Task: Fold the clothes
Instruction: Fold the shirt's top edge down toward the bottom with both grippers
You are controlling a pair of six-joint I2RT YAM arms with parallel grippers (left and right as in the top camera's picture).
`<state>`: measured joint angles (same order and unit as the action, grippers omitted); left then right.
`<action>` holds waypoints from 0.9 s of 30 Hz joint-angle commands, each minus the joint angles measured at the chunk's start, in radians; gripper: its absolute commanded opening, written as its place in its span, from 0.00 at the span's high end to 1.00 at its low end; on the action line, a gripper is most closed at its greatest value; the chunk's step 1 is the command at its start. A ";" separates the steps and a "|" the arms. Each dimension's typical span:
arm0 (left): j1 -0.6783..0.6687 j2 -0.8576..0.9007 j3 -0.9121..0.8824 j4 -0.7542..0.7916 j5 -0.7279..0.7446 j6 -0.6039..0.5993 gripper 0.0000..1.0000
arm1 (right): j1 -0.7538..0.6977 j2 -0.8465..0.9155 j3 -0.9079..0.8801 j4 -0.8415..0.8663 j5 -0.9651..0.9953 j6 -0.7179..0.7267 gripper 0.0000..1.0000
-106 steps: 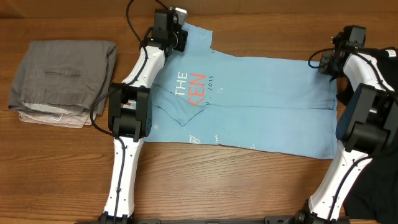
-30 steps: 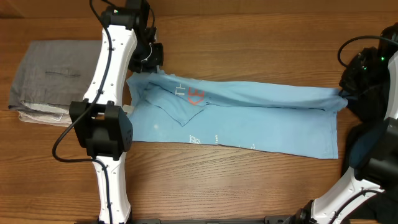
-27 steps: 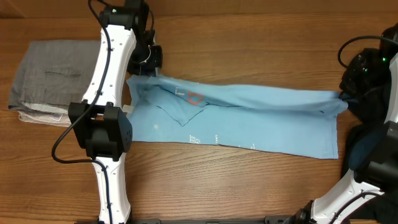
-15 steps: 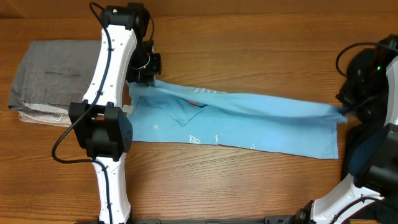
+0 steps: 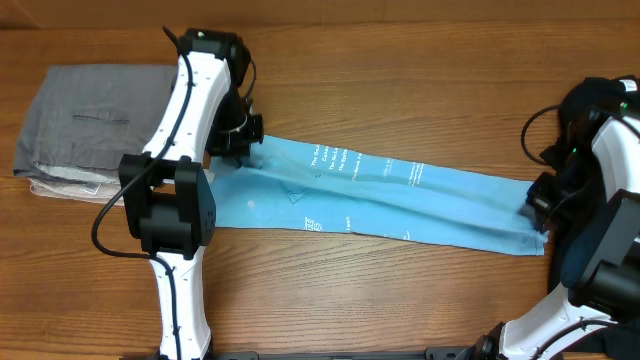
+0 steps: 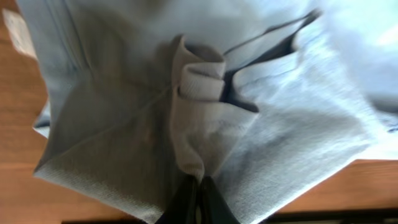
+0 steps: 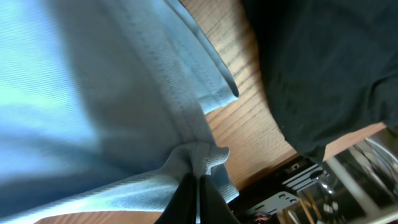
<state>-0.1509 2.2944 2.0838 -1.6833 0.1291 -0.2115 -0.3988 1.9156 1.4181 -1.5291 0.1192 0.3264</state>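
The clothes [image 5: 400, 200], a light blue T-shirt, lie folded lengthwise as a long band across the table, white print facing up near the top edge. My left gripper [image 5: 243, 140] is shut on the shirt's left end; in the left wrist view a bunched fold of cloth [image 6: 202, 118] runs into its closed fingertips [image 6: 198, 190]. My right gripper [image 5: 540, 196] is shut on the shirt's right end; the right wrist view shows the hem [image 7: 205, 152] pinched at its fingertips [image 7: 198, 186].
A folded grey garment [image 5: 100, 130] sits on the table's left side, close to the left arm. A dark cloth [image 7: 323, 74] hangs off the table's right edge beside the right arm. Bare wood lies in front of and behind the shirt.
Both grippers have carried the shirt's far edge toward the near side, folding it over. The coral lettering is now covered and white print shows on top. The band is narrower.
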 commanded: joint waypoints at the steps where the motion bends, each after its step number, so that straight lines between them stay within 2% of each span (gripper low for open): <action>1: -0.007 -0.030 -0.070 -0.001 -0.059 -0.021 0.96 | -0.002 -0.031 -0.075 0.016 0.040 0.047 0.96; 11: -0.007 -0.030 -0.275 0.123 -0.058 -0.029 0.96 | -0.002 -0.031 -0.112 0.040 0.042 0.064 0.96; 16: -0.006 -0.030 -0.301 0.138 -0.058 -0.029 0.96 | -0.002 -0.031 -0.112 0.048 0.038 0.064 0.96; 17: -0.006 -0.030 -0.301 0.136 -0.058 -0.028 0.85 | -0.002 -0.031 -0.112 0.051 0.037 0.063 0.96; 18: -0.006 -0.030 -0.301 0.132 -0.057 -0.028 0.70 | -0.002 -0.031 -0.111 0.051 0.037 0.062 0.91; 19: -0.006 -0.030 -0.301 0.129 -0.053 -0.024 0.57 | -0.002 -0.031 -0.109 0.047 0.037 0.059 0.82; 20: -0.006 -0.030 -0.298 0.124 -0.051 -0.020 0.51 | -0.002 -0.031 -0.100 0.037 0.037 0.059 0.73; 22: -0.004 -0.030 -0.277 0.110 -0.051 -0.021 0.47 | -0.002 -0.031 -0.059 0.009 0.036 0.039 0.62; 27: 0.001 -0.031 -0.097 0.020 -0.050 -0.030 0.45 | -0.002 -0.031 0.155 -0.099 0.021 0.022 0.55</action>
<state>-0.1509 2.2944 1.8507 -1.6268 0.0772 -0.2337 -0.3988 1.9156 1.4322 -1.6016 0.1455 0.3641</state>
